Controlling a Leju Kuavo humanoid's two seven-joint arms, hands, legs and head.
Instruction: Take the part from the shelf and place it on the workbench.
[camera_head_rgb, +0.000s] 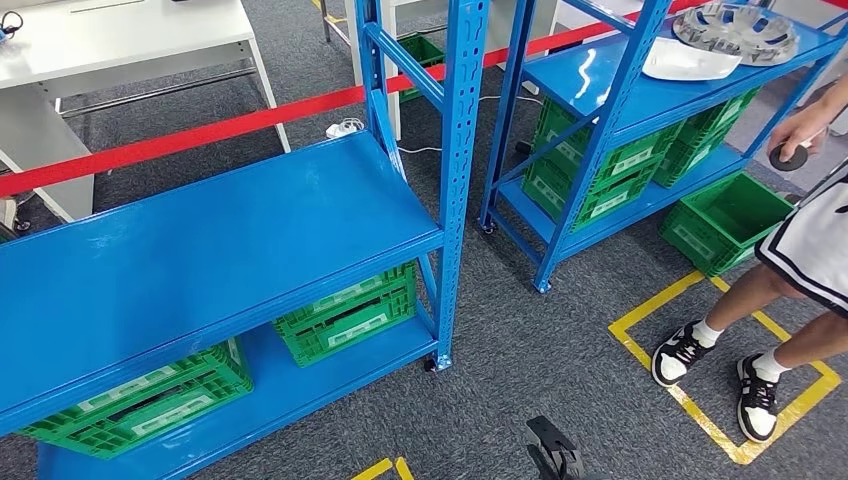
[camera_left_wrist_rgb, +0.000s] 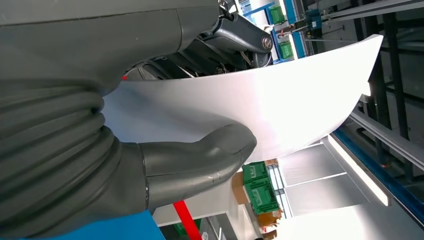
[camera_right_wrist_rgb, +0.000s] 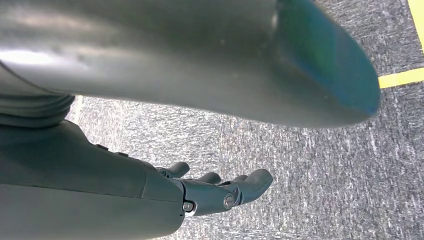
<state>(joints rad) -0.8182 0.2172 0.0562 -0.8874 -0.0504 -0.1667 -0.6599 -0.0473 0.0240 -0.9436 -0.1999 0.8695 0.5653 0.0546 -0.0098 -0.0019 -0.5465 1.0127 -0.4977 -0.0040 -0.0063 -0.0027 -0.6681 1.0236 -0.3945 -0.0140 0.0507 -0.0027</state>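
Left hand (camera_left_wrist_rgb: 150, 150) grasping white curved part (camera_left_wrist_rgb: 260, 105), thumb pressed on its face. Right hand (camera_right_wrist_rgb: 210, 192) released, fingers apart above grey carpet (camera_right_wrist_rgb: 310, 170).

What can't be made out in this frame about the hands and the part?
- White part, left wrist view: its far side is hidden behind the left hand; so is its left end.
- Right hand, right wrist view: the thumb blocks much of the picture.
- Person, head view: cut off by the edge.
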